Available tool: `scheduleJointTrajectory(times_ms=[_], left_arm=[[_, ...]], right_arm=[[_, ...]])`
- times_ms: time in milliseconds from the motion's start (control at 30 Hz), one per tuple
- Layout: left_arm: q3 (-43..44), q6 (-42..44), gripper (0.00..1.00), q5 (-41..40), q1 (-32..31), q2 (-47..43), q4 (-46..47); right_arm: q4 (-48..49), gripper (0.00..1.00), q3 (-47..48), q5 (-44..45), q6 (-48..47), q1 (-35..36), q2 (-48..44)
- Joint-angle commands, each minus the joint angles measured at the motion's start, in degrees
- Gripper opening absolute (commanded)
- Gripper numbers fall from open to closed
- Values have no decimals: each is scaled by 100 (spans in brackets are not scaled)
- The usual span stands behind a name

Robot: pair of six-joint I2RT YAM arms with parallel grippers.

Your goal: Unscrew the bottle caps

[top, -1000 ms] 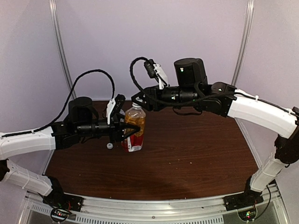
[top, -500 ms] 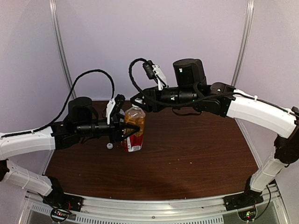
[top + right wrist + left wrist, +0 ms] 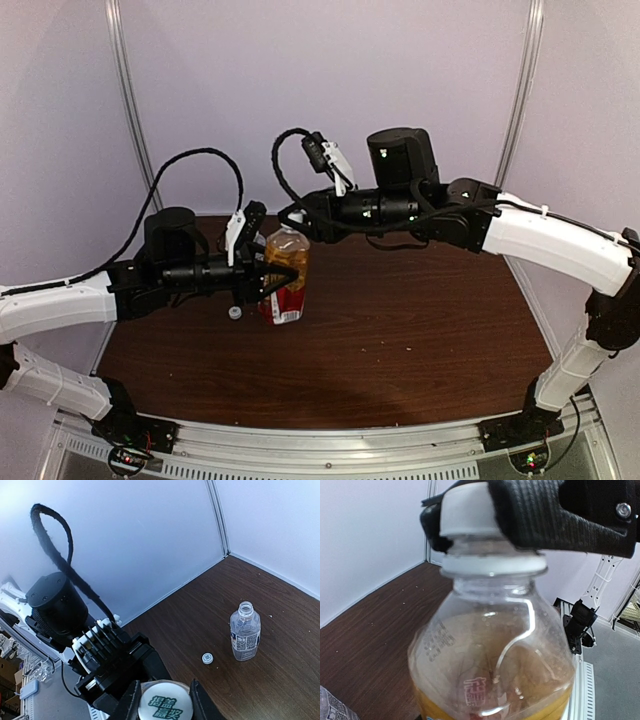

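Observation:
The amber bottle (image 3: 289, 296) with a red-white label is held upright in the air over the left middle of the table. My left gripper (image 3: 280, 280) is shut around its body from the left. The bottle fills the left wrist view (image 3: 490, 665). Its white cap (image 3: 165, 707) has green print on top, and my right gripper (image 3: 165, 705) is shut on it from the right, one finger on each side. The cap and the black fingers (image 3: 545, 515) also show in the left wrist view. The clear bottle (image 3: 245, 637) stands open and upright, its cap (image 3: 207, 658) lying beside it on the table.
The loose white cap (image 3: 234, 312) lies just left of the amber bottle, under my left arm. The clear bottle is hidden behind that arm in the top view. The dark wooden table (image 3: 420, 330) meets pale walls at the back and sides.
My right arm has shifted slightly to the left and its gripper has closed on the cap. The left arm and the amber bottle have stayed in place.

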Motion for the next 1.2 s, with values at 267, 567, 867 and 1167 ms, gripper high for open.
scheduleJointTrajectory(times_ms=[267,567,867,1167], left_arm=[[-67,-35,35,2404,-25,-233,1038],[-140,-434,34,3160,-25,-151,1598],[-111,-318,34,2835,-25,-108,1428],[-71,-171,34,2420,-25,-130,1144]], right_arm=[[661,21,-614,-3274,-1751,-617,-401],[710,29,-565,-4574,-2070,-868,-233],[733,37,-624,-3934,-1704,-862,-368],[641,47,-668,-3584,-1607,-780,-473]])
